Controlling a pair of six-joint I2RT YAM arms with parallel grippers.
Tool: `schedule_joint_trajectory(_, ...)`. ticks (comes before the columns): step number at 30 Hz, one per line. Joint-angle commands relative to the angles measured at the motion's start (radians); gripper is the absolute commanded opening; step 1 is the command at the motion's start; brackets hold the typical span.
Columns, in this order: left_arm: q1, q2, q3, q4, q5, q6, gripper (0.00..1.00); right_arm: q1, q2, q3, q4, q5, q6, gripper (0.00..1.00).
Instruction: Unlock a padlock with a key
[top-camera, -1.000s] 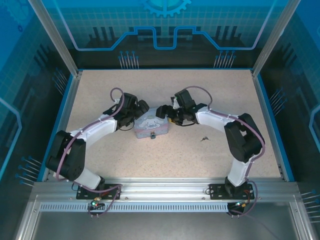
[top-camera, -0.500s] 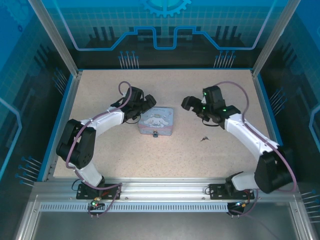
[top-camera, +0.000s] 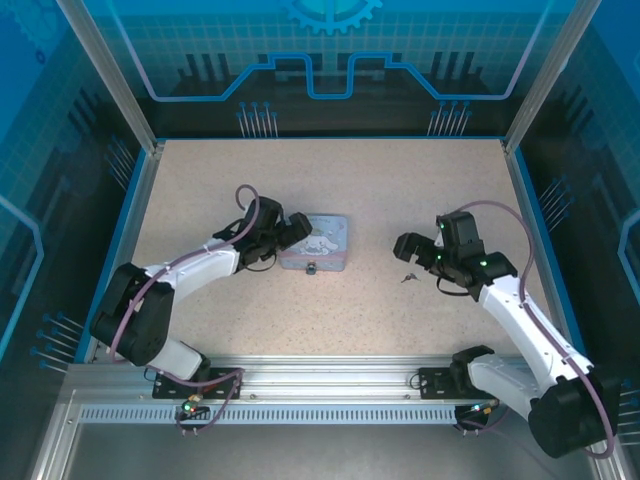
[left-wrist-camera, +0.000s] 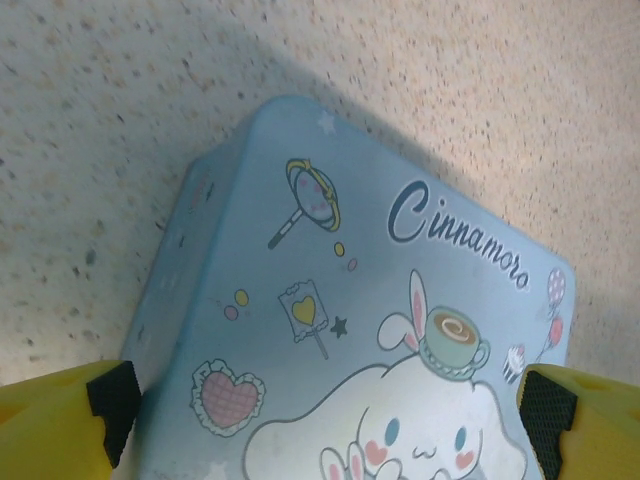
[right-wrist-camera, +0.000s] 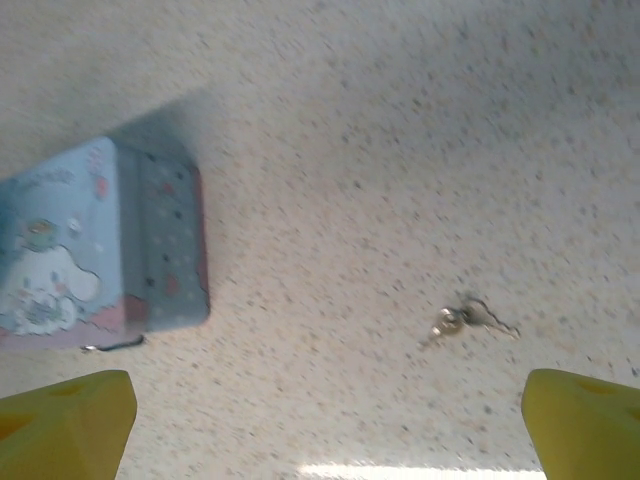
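The pale blue cartoon-printed tin (top-camera: 318, 240) lies mid-table. The padlock (top-camera: 309, 268) is a tiny dark piece at the tin's near edge. My left gripper (top-camera: 291, 232) stands at the tin's left end. In the left wrist view that gripper (left-wrist-camera: 330, 420) is open wide, one finger on each side of the tin's lid (left-wrist-camera: 340, 300); I cannot tell whether they touch it. The key (top-camera: 407, 277) lies on the table to the right of the tin. My right gripper (top-camera: 411, 247) hovers open just behind the key (right-wrist-camera: 462, 320) with nothing between its fingers (right-wrist-camera: 70, 420).
The speckled table (top-camera: 330, 180) is ringed by a blue rim and aluminium posts. The right wrist view shows the tin (right-wrist-camera: 100, 240) at the left, well apart from the key. Both arms' bases sit at the near edge.
The right arm has swung away from the tin, rightward and towards the near edge, and now hangs by the key. Its jaws have widened. The left gripper has stayed at the tin.
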Motion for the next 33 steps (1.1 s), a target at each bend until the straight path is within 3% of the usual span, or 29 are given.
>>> schedule_joint_trajectory(1,-0.035,-0.046,-0.020,0.032,0.023,0.013,0.99,-0.029,0.002,-0.029,-0.051,-0.008,-0.034,1.00)
schedule_joint_trajectory(8,-0.040,-0.168,-0.078,-0.053,-0.083,-0.002,0.99,-0.052,0.118,-0.010,-0.071,-0.045,-0.090,0.97)
schedule_joint_trajectory(11,-0.039,-0.246,-0.105,-0.146,-0.143,-0.016,0.99,-0.054,0.170,-0.005,-0.070,-0.021,-0.076,0.86)
schedule_joint_trajectory(16,-0.041,-0.387,-0.194,-0.177,-0.131,-0.067,0.99,-0.059,0.275,0.006,-0.036,-0.036,-0.047,0.60)
schedule_joint_trajectory(19,-0.041,-0.435,-0.219,-0.185,-0.126,-0.087,0.99,-0.060,0.347,0.044,-0.057,-0.029,-0.032,0.52)
schedule_joint_trajectory(27,-0.055,-0.414,-0.197,-0.179,-0.114,-0.087,0.99,-0.060,0.472,0.123,-0.076,-0.039,0.075,0.50)
schedule_joint_trajectory(33,-0.061,-0.388,-0.197,-0.147,-0.102,-0.090,0.99,-0.049,0.526,0.122,-0.074,-0.057,0.146,0.40)
